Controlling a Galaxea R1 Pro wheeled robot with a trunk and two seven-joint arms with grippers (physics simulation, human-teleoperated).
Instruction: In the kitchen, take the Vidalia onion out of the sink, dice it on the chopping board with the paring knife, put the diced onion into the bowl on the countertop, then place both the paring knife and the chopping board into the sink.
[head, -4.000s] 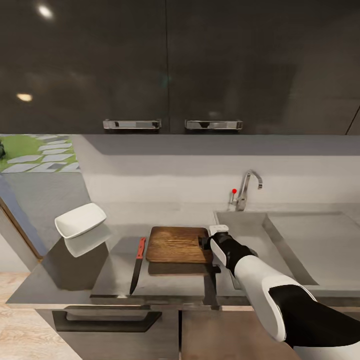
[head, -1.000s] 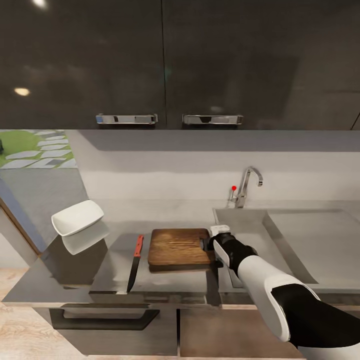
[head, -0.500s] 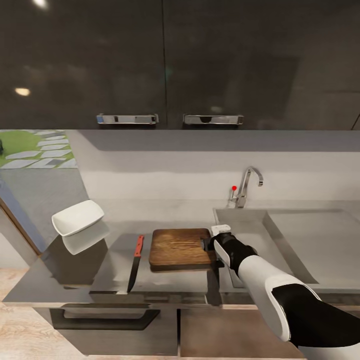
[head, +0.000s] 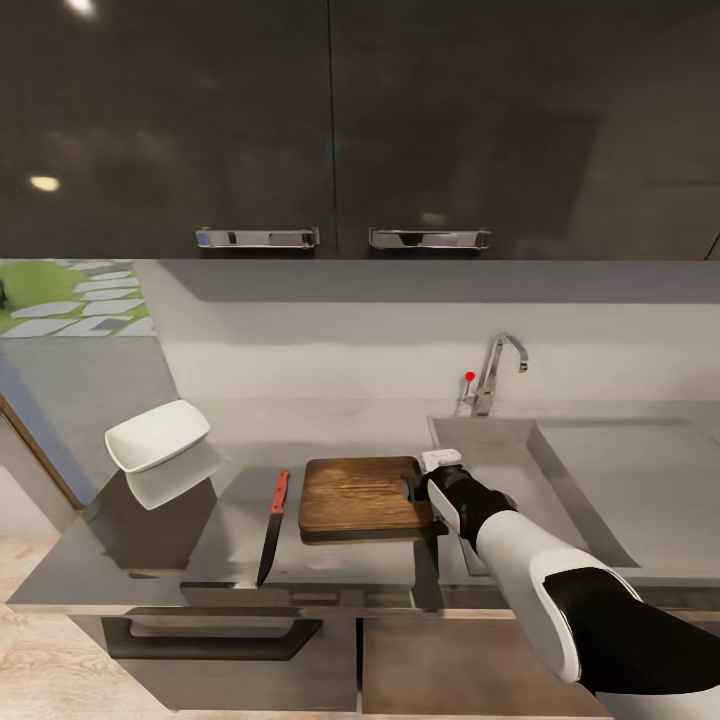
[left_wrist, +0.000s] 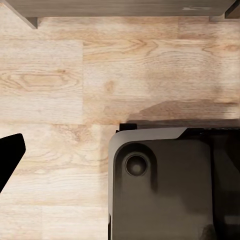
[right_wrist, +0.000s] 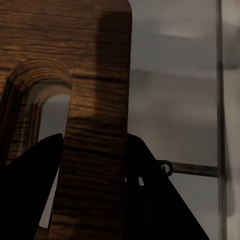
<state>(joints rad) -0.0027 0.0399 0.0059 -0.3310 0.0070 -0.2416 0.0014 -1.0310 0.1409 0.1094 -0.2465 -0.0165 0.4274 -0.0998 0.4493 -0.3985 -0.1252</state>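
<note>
The dark brown chopping board (head: 358, 495) lies on the grey countertop (head: 240, 560), just left of the sink (head: 480, 432). My right gripper (head: 415, 490) is shut on the board's right end, beside the oval hole. Up close, its dark fingers (right_wrist: 30, 190) clamp the wooden strip between the hole and the board's edge (right_wrist: 92, 145). The red-handled paring knife (head: 272, 525) lies left of the board, blade toward the counter's front. The white bowl (head: 158, 436) sits tilted at the counter's left end. The Vidalia onion is out of view. My left gripper's one visible finger (left_wrist: 10, 157) hangs over the floor, far to the frame's side.
A curved tap (head: 497, 370) with a red-tipped lever stands behind the basin, and the drainboard (head: 630, 470) stretches to the right. Dark wall cabinets (head: 330, 130) hang overhead. The left wrist view looks down on wood floor (left_wrist: 100, 75) and the robot's dark base (left_wrist: 165, 190).
The camera has shifted slightly. My right gripper keeps its hold on the board's right end, and the board, knife and bowl have hardly moved.
</note>
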